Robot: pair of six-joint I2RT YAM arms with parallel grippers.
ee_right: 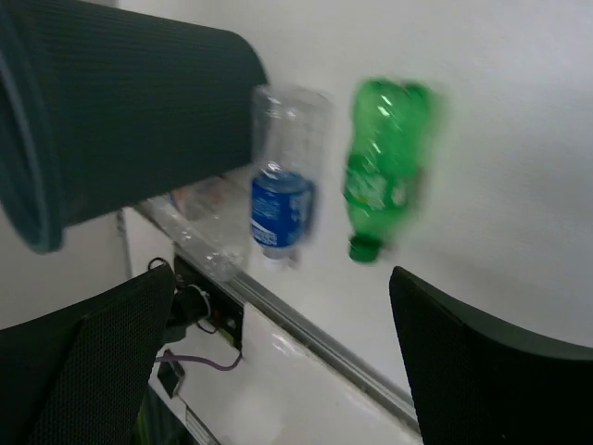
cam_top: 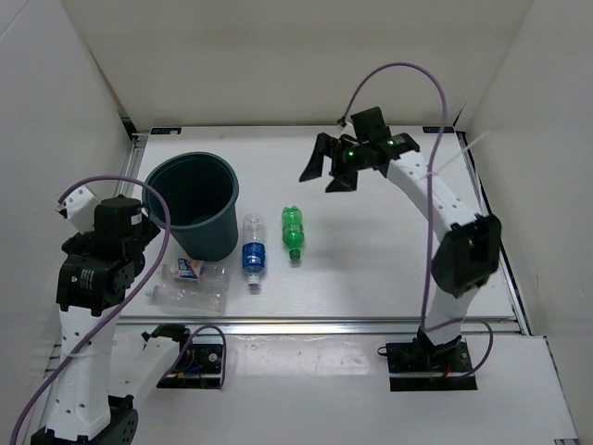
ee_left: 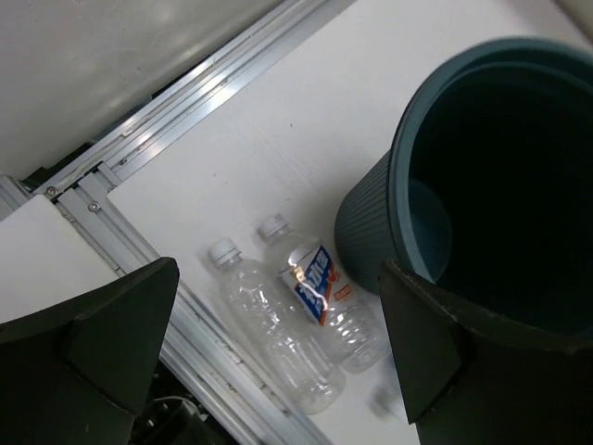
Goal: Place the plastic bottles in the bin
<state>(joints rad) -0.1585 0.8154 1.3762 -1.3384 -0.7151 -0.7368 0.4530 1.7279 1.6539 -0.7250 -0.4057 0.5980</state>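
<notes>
Currently we see the plastic bottles (cam_top: 253,255) lying beside the bin (cam_top: 215,236), left gripper (ee_left: 278,278) and right gripper (ee_right: 283,273) both spread wide.

Lighting is bright and even, with soft shadows. The right wrist view is motion-blurred, smearing the green bottle (ee_right: 384,162).

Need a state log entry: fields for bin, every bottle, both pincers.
bin: upright, far left of table; no bottle seen inside
green bottle: lying on table, right of blue-label bottle
blue-label bottle: lying between bin and green bottle
white-and-blue-label bottle: lying by bin's base
plain clear bottle: lying beside it, on the side away from the bin
bottles in bin: none visible
left pincer: open, empty
right pincer: open, empty, raised above table
</notes>
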